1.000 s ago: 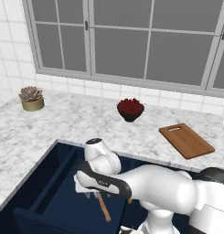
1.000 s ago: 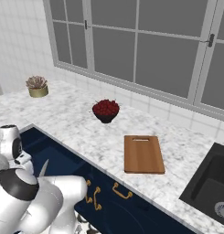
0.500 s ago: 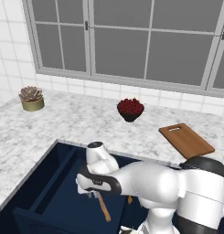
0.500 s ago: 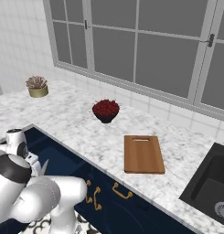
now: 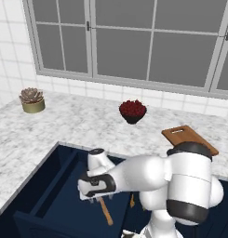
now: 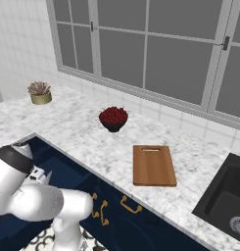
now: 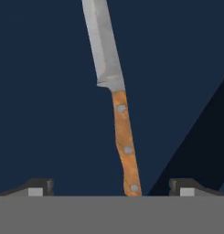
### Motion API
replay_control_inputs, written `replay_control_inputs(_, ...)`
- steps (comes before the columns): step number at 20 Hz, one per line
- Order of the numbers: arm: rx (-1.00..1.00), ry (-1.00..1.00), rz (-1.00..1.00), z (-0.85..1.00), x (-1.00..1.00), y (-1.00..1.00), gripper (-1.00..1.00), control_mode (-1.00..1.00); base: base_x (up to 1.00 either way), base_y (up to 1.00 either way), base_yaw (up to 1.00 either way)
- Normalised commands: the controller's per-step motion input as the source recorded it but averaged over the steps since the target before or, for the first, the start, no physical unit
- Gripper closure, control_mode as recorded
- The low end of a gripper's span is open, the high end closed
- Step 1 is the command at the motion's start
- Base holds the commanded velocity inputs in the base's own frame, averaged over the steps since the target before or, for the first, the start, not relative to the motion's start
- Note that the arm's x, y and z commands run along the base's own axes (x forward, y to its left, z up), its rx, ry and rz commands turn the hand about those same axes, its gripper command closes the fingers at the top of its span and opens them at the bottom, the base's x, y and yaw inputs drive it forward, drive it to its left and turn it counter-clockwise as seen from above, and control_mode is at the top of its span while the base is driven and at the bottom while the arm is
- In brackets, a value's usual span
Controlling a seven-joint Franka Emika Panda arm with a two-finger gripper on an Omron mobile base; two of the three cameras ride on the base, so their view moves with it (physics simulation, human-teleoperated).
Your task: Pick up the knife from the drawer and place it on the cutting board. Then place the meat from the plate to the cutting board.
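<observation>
A dark bowl point(image 5: 132, 111) heaped with red pieces stands on the grey-white marbled desk point(image 5: 64, 125) below the grey-framed window point(image 5: 134, 42), a small potted succulent point(image 5: 32, 100) sits well apart near the tiled wall point(image 5: 8, 51), and a dark sink point(image 6: 227, 198) is set into the desk.

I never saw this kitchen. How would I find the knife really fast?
Look at the marble counter under the big window, then down to the open navy-blue drawer below its front edge. The knife lies flat on the drawer's dark floor, right under the robot's gripper. It has a silver-grey blade and a tan wooden handle with three small rivets.
</observation>
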Motion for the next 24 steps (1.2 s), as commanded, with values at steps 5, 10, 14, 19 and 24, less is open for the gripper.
replay_control_inputs(5, 0.0, 0.0, 0.0, -0.4, 0.33, 0.0, -1.0, -1.0, 0.0, 0.0, 0.0)
replay_control_inputs(10, 0.0, 0.0, 0.0, -0.38, 0.28, 0.0, -1.0, -1.0, 0.0, 0.0, 0.0)
replay_control_inputs(14, 0.0, 0.0, 0.0, -0.42, 0.17, 0.0, -1.0, -1.0, 0.0, 0.0, 0.0)
replay_control_inputs(19, -0.01, 0.02, 0.01, -0.45, 0.02, 0.05, -1.0, -1.0, 0.0, 0.0, 0.0)
replay_control_inputs(24, -0.13, 0.01, 0.01, -0.55, 0.0, 0.24, -1.0, -1.0, 0.0, 0.0, 0.0)
